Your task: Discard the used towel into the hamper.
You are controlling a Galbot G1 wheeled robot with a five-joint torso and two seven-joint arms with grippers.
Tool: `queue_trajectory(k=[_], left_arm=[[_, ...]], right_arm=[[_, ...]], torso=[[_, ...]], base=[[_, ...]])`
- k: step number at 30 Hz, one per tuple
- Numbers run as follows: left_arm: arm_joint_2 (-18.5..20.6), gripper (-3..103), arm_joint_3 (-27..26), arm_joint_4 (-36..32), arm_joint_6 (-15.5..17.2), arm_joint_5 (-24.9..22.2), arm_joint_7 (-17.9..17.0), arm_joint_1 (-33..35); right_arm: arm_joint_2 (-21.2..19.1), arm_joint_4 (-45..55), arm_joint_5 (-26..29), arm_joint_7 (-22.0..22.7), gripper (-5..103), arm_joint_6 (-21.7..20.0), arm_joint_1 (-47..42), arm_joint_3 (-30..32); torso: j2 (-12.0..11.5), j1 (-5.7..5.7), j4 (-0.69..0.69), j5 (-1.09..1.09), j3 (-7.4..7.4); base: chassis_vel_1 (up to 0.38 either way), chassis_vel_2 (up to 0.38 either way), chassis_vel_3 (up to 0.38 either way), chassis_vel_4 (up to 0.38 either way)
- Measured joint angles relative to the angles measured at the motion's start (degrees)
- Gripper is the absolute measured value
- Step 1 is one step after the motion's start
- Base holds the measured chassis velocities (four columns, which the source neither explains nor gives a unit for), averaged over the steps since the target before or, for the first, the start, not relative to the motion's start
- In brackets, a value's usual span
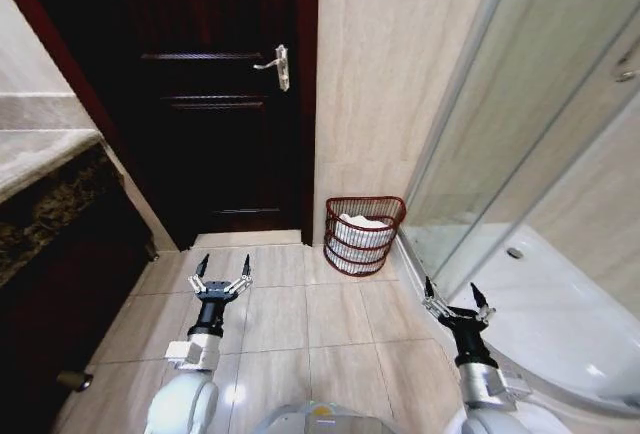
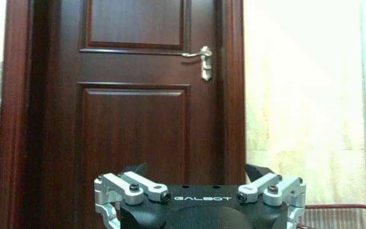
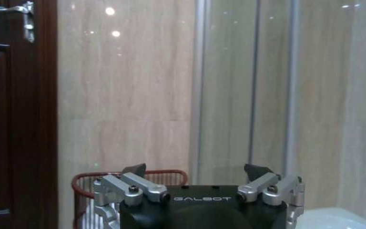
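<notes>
The hamper [image 1: 365, 237], a small dark red wire basket, stands on the tiled floor against the beige wall, in the corner between the door and the shower. A white towel [image 1: 362, 224] lies bundled inside it. My left gripper [image 1: 223, 272] hovers open and empty over the floor, left of the hamper and nearer to me. My right gripper [image 1: 452, 299] is open and empty too, to the hamper's right by the shower's edge. The left wrist view has the left gripper [image 2: 197, 171] facing the door, the hamper's rim [image 2: 348, 207] off to one side. Beyond the right gripper [image 3: 196, 171], the hamper [image 3: 164, 172] shows.
A dark wooden door [image 1: 215, 104] with a metal handle [image 1: 279, 66] is shut straight ahead. A glass shower enclosure [image 1: 520, 144] and its white tray [image 1: 560, 314] take up the right. A stone-topped vanity [image 1: 45, 194] runs along the left. Open floor tiles [image 1: 300, 324] lie between the arms.
</notes>
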Motion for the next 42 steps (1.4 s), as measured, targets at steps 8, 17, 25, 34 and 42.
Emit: queue_trajectory(k=[8,17,25,34,42], left_arm=[[-0.20,100,-0.04,0.10,-0.16,0.15,-0.03,0.09],[-0.41,100,0.07,0.46,-0.48,0.30,-0.09,0.10],[-0.47,100,-0.02,0.64,-0.58,0.22,-0.11,-0.28],[-0.22,100,-0.21,1.15,-1.08,-0.02,-0.11,0.48],[-0.02,100,-0.27,1.86,-1.60,-0.07,-0.11,0.78]], right_arm=[[0.14,-0.09,0.06,0.00,100,0.65,-0.39,-0.05],[0.30,-0.03,-0.02,0.00,100,0.79,-0.47,-0.17],[0.95,0.29,-0.76,-0.21,100,0.87,-0.58,-1.15],[1.74,0.05,-0.37,0.02,100,1.12,0.75,-1.25],[1.95,0.09,0.04,0.52,100,0.96,1.02,-0.54]], torso=[[0.00,0.01,0.00,0.01,0.00],[0.00,0.01,-0.01,-0.01,0.00],[0.00,0.01,-0.02,0.00,0.00],[-0.80,-0.28,-0.01,0.00,-0.50],[-2.76,-1.04,-0.02,0.00,-1.70]], base=[[-0.020,-0.149,-0.142,-0.016],[-0.061,-0.170,-0.170,-0.069],[-0.052,-0.165,-0.159,-0.061],[0.017,-0.035,-0.032,0.013],[0.000,0.000,0.000,0.000]])
